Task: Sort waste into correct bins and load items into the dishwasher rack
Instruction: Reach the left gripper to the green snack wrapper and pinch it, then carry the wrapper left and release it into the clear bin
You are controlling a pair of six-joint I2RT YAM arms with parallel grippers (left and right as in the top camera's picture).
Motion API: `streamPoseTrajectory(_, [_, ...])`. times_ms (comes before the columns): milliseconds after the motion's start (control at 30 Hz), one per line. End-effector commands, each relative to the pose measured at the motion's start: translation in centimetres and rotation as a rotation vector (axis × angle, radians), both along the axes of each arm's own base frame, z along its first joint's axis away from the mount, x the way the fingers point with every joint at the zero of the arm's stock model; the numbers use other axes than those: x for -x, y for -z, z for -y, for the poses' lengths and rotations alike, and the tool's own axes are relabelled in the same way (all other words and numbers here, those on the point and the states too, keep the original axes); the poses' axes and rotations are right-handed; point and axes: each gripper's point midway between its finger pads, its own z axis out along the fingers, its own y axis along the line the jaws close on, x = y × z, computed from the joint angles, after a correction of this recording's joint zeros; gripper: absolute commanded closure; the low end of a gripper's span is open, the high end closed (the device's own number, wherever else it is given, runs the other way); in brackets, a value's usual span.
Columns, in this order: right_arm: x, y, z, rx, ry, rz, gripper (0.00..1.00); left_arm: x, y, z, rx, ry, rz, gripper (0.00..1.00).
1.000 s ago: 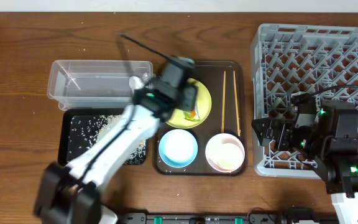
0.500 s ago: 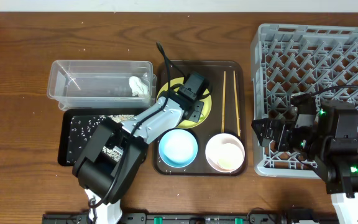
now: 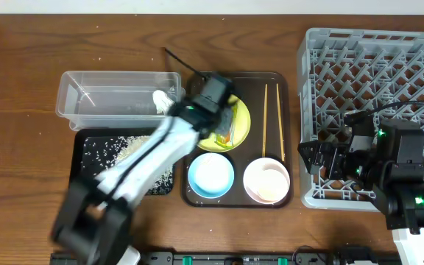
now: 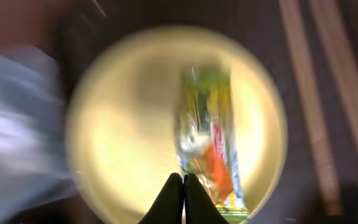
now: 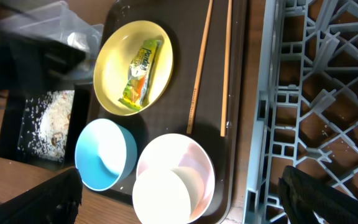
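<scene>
My left gripper (image 4: 183, 182) is shut with nothing between its fingers, hovering just above the pale-yellow plate (image 4: 123, 137). The green-yellow-orange wrapper (image 4: 207, 146) lies flat on that plate, just right of the fingertips. From overhead the left gripper (image 3: 216, 110) covers the plate's (image 3: 241, 125) left half. A blue bowl (image 3: 211, 175), a white-pinkish bowl (image 3: 266, 180) with a white cup (image 5: 163, 199) in it, and two chopsticks (image 3: 272, 121) share the brown tray. My right gripper (image 5: 179, 205) stands wide open, by the rack's (image 3: 377, 81) left edge.
The clear tub (image 3: 101, 99) at the left holds a crumpled tissue (image 3: 164, 99). In front of it the black tray (image 3: 87, 173) holds scattered rice (image 3: 127, 147). The brown serving tray (image 3: 291, 132) lies between the bins and the grey rack.
The left jaws have gone from open to shut over the plate, and the left arm has swung about above it. The wrapper still lies on the plate. The right arm has not moved.
</scene>
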Motion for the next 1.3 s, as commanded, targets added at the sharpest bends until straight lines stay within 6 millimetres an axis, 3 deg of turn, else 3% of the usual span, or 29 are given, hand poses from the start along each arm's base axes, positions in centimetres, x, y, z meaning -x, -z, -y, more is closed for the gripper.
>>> streamPoseTrajectory(0, [-0.1, -0.7, 0.1, 0.005, -0.005, 0.023, 0.01, -1.7, -5.6, -4.4, -0.001, -0.137, 0.134, 0.94])
streamPoseTrajectory(100, [-0.1, -0.7, 0.1, 0.005, -0.005, 0.024, 0.01, -1.9, -5.6, -6.2, 0.025, -0.174, 0.105, 0.94])
streamPoseTrajectory(167, [-0.2, -0.7, 0.1, 0.005, -0.005, 0.024, 0.01, -1.4, -4.8, -4.4, 0.122, -0.106, 0.037, 0.93])
streamPoseTrajectory(267, [-0.2, -0.7, 0.1, 0.005, -0.005, 0.025, 0.01, -0.7, -3.5, -1.9, 0.172, -0.03, -0.023, 0.56])
streamPoseTrajectory(367, [-0.1, -0.7, 0.1, 0.005, -0.005, 0.021, 0.01, 0.1, -0.9, 0.6, 0.124, 0.059, -0.067, 0.37])
streamPoseTrajectory(433, [0.0, -0.6, 0.1, 0.005, -0.005, 0.016, 0.01, 0.5, 1.5, 1.6, 0.055, 0.083, -0.095, 0.29])
streamPoseTrajectory(567, [0.1, -0.6, 0.1, 0.005, -0.005, 0.013, 0.01, 0.7, 6.2, 2.1, -0.077, 0.091, -0.14, 0.28])
streamPoseTrajectory(767, [0.1, -0.6, 0.1, 0.007, -0.008, 0.015, 0.01, 0.7, 11.4, 2.4, -0.118, 0.092, -0.215, 0.26])
streamPoseTrajectory(867, [0.0, -0.6, 0.1, 0.007, -0.008, 0.016, 0.01, 1.3, 12.8, 2.7, -0.116, 0.106, -0.254, 0.27])
streamPoseTrajectory(933, [0.0, -0.6, 0.1, 0.007, -0.008, 0.017, 0.01, 1.7, 13.2, 3.2, -0.094, 0.121, -0.278, 0.4])
streamPoseTrajectory(1067, [0.0, -0.6, 0.1, 0.007, -0.008, 0.017, 0.01, 1.7, 12.3, 3.3, -0.08, 0.116, -0.268, 0.94])
streamPoseTrajectory(1133, [0.0, -0.6, 0.1, 0.007, -0.008, 0.016, 0.01, 1.4, 11.0, 3.4, -0.064, 0.116, -0.244, 0.94])
streamPoseTrajectory(1267, [0.0, -0.6, 0.1, 0.007, -0.008, 0.015, 0.01, 0.7, 5.2, 3.0, -0.027, 0.098, -0.147, 0.94])
